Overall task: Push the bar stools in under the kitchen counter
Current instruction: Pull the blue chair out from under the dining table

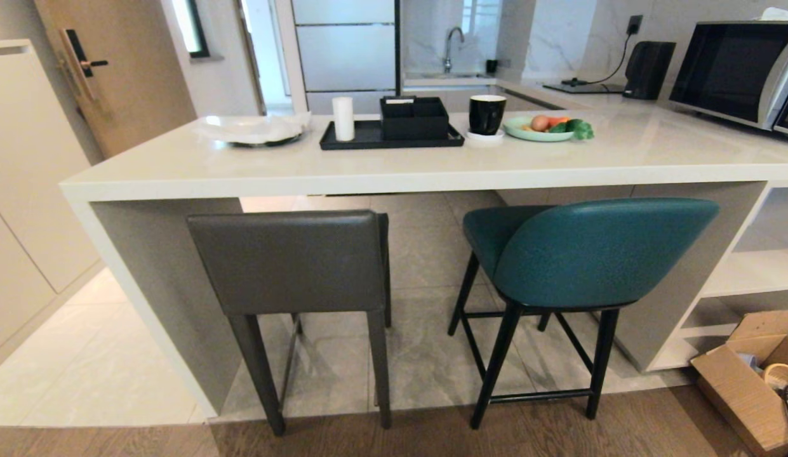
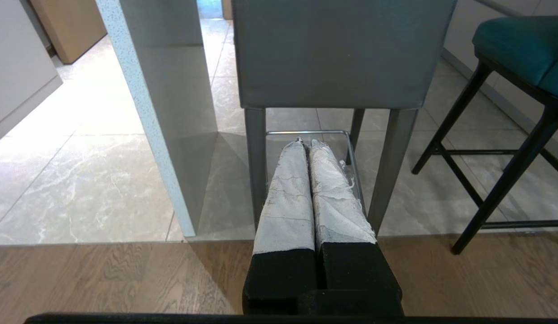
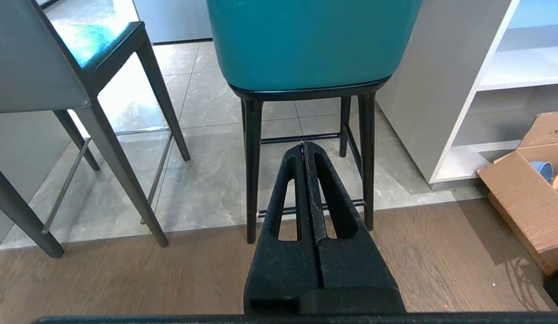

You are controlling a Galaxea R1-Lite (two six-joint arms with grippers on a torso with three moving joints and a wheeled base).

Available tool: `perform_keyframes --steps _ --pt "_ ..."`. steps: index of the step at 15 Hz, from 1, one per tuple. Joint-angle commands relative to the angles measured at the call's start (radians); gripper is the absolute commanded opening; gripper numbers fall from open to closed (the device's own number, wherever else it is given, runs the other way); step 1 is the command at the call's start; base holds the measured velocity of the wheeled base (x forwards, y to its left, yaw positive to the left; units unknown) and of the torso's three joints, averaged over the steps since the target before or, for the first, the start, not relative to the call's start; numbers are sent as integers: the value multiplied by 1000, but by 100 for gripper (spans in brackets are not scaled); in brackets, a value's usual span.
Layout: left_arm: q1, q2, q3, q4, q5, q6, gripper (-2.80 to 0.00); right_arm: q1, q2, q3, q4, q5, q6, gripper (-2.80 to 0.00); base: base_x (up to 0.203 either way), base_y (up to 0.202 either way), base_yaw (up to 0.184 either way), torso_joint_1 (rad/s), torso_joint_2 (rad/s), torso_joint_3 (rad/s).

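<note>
- Standing side by side at the counter (image 1: 394, 168), the grey stool (image 1: 286, 260) sits at 7 o'clock in the head view and the teal stool (image 1: 584, 251) at 4 o'clock
- Both stools have their seats partly under the slab, backs and rear legs out on the near side
- Grey stool stands just beside the white end leg (image 2: 157, 112); teal stool stands near the open shelves (image 3: 508, 67)
- Left gripper (image 2: 305, 143) is closed, its white-wrapped fingers (image 2: 287, 193) pressed together, pointing at the grey stool's lower rail, holding nothing
- Right gripper (image 3: 304, 144) is closed too, black fingers (image 3: 326, 193) together, aimed between the teal stool's rear legs, apart from them
- A tray (image 1: 368, 136), mug (image 1: 486, 113) and plate (image 1: 536, 130) sit on the slab; a cardboard box (image 1: 746, 381) lies at 4 o'clock on the floor
</note>
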Motion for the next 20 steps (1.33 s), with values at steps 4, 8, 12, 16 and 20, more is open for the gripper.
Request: perform_keyframes --steps 4,8,12,16,20 --pt "0 0 18 -1 -1 -1 -280 0 2 2 0 0 2 -280 0 0 0 0 0 0" --pt "0 1 18 -1 -1 -1 -280 0 2 1 -1 -1 4 -280 0 0 0 0 0 0" --pt "-1 1 18 -1 -1 -2 -280 0 2 0 -1 -1 4 -280 0 0 0 0 0 0" --pt "-1 1 18 -3 -1 -2 -280 0 2 2 -1 -1 4 -280 0 0 0 0 0 0" --pt "-1 1 20 -7 -1 -2 -280 0 2 2 -1 -1 4 -280 0 -43 0 4 0 0"
